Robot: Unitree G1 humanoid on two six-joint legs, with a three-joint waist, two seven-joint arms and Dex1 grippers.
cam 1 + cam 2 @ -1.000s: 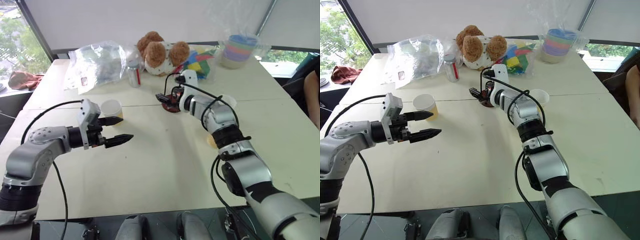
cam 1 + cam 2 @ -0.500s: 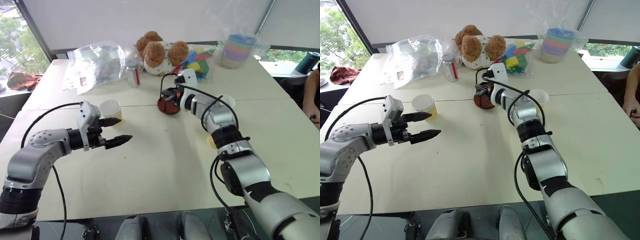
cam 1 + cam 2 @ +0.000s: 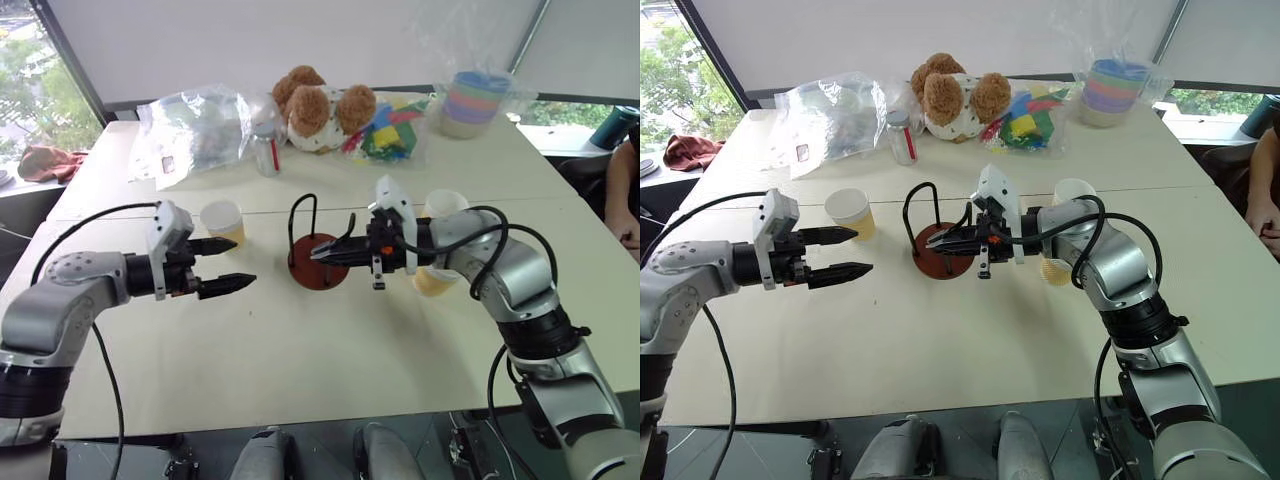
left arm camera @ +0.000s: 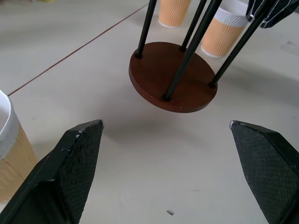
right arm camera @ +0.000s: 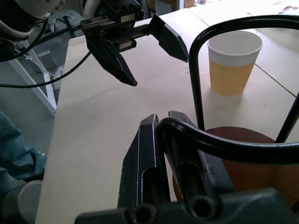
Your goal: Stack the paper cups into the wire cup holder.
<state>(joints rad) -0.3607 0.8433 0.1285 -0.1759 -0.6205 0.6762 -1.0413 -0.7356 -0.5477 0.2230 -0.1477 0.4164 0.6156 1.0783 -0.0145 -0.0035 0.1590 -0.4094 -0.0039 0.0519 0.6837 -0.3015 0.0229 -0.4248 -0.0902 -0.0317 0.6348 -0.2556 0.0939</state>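
— Any writing to read?
— None legible anywhere on the worktop (image 3: 300, 340); too small on the bag's sticker.
— Round about?
— At the far edge, a clear plastic bag (image 3: 195, 125), a small jar (image 3: 266, 150), a brown plush toy (image 3: 320, 105), coloured blocks (image 3: 385, 130) and a pastel cup stack (image 3: 478, 100). Nothing between the two grippers but the wire cup holder.
— The wire cup holder (image 3: 930, 240)?
— Mid-worktop, tilted, disc base partly lifted off the surface, wires rising upward. Right gripper (image 3: 940, 243) clamped on one wire loop, pointing left.
— The paper cups?
— One cup (image 3: 850, 212) upright, just beyond the left gripper (image 3: 850, 252), whose fingers stand wide apart, holding nothing. Two more cups (image 3: 440, 240) near the right arm, both upright, one partly behind the forearm.
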